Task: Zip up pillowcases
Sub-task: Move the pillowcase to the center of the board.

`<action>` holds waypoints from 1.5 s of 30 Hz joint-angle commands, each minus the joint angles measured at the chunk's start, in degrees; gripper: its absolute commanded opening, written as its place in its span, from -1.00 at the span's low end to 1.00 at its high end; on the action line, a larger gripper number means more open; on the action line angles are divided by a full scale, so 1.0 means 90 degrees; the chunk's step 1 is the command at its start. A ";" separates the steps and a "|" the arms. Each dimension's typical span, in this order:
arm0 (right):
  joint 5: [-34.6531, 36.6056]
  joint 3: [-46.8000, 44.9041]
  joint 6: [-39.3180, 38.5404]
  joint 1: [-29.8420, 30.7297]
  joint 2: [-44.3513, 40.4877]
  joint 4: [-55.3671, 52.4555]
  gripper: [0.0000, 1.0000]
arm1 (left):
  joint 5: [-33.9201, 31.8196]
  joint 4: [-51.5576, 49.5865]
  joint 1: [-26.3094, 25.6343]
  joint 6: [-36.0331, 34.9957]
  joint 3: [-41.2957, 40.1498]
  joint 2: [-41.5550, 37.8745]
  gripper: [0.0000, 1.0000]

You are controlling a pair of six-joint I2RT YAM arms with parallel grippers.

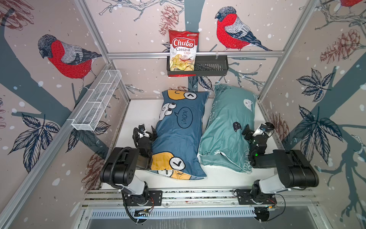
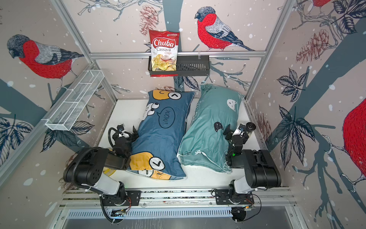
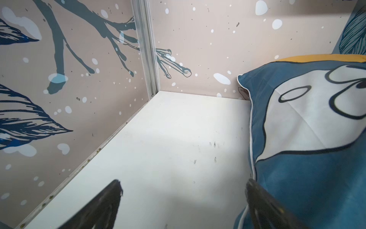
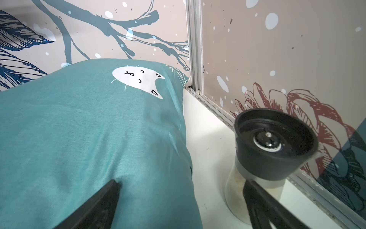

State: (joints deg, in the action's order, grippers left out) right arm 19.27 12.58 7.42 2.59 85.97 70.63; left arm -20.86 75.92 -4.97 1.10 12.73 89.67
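Two pillowcases lie side by side on the white table. The dark blue pillowcase (image 1: 178,134) (image 2: 162,130) (image 3: 307,138) carries orange and white cartoon faces. The teal pillowcase (image 1: 227,126) (image 2: 210,126) (image 4: 89,128) carries cat faces, and its near edge gapes with white filling showing. My left gripper (image 1: 147,129) (image 2: 128,129) (image 3: 183,182) is open beside the blue one's left edge, one finger against the piping and nothing between its fingers. My right gripper (image 1: 255,128) (image 4: 181,182) is open at the teal one's right side, one finger on the fabric.
A jar with a black cap (image 4: 273,142) (image 1: 268,125) stands by the right wall, next to my right gripper's outer finger. On the back wall, a black basket (image 1: 213,67) holds a chips bag (image 1: 183,49). A white wire shelf (image 1: 99,99) hangs on the left wall.
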 commanded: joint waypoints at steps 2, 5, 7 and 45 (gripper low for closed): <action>-0.0001 0.0001 -0.0074 0.0013 -0.0009 -0.0030 0.99 | 0.0059 0.0158 0.0015 -0.0051 -0.0008 -0.0002 0.94; -0.0005 0.0007 -0.0080 0.0015 -0.0003 -0.0040 0.99 | 0.0057 0.0161 0.0015 -0.0054 -0.0003 -0.0002 0.94; -0.0007 0.0006 -0.0075 0.0015 -0.0003 -0.0038 0.99 | 0.0057 0.0158 0.0014 -0.0046 -0.0008 -0.0002 0.94; -0.2100 0.3283 0.1675 0.2834 -0.2452 -0.8120 0.94 | 0.2891 -0.9089 -0.0886 0.1839 0.2904 -0.2863 0.88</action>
State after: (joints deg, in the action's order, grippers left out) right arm 8.10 41.32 16.84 24.14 63.72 2.92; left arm -4.34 4.40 -12.38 14.55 38.39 63.13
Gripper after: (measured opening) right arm 0.972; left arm 0.935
